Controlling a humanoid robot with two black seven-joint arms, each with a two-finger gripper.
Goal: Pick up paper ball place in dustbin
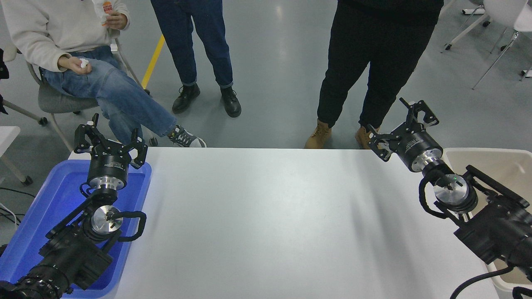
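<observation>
My right black gripper [402,126] hangs with fingers spread and empty over the white table's [266,216] far right corner, beside the beige plastic dustbin [482,155]; a paper ball is in the seated person's hand, and I'd expect it light and crushable anywhere.

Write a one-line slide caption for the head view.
Open right gripper raised beside the beige plastic dustbin; left gripper parked over a blue tray.

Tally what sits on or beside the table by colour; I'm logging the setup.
Blue: 1, shallow blue plastic tray
Beige: 1, beige rectangular plastic dustbin
Black: 2, left gripper, right gripper
Total: 4. A paper ball is visible in the seated person's hand, away from the table.
</observation>
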